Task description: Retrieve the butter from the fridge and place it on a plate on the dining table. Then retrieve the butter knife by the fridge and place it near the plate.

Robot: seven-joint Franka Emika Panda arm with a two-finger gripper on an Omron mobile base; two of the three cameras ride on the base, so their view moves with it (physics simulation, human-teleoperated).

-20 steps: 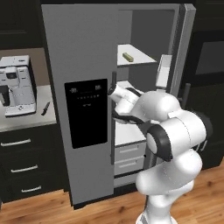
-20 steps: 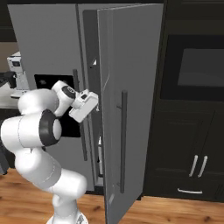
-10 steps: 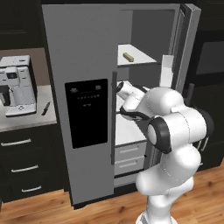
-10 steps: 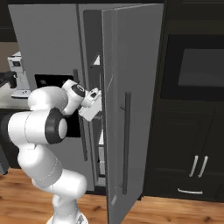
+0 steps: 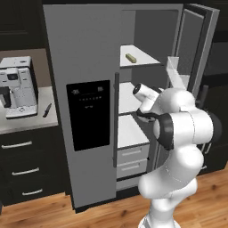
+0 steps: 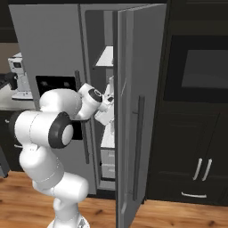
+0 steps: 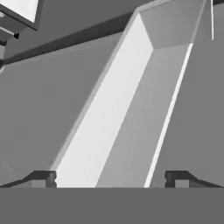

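The fridge (image 5: pixel 89 67) stands with its right door (image 6: pixel 140 111) swung open. The butter (image 5: pixel 130 58), a small pale yellow stick, lies on the upper white shelf (image 5: pixel 142 57). My arm (image 5: pixel 178 120) reaches into the open compartment at the level of the shelf below the butter. My gripper (image 7: pixel 110 179) is open, its fingertips (image 7: pixel 43 178) wide apart with nothing between them, facing the inside of the open door and its bin. The butter knife (image 5: pixel 46 110) lies on the counter left of the fridge. The plate and the dining table are out of view.
A coffee machine (image 5: pixel 18 87) stands on the counter (image 5: pixel 26 127) beside the knife, with dark drawers below. The open door's edge (image 6: pixel 120 133) is close to my hand on the right. A clear door bin (image 5: pixel 178 73) juts inward. Black cabinets and an oven (image 6: pixel 200 71) stand right.
My hand has shifted right, toward the open door. The jaws have stayed open. The butter and knife have not moved.
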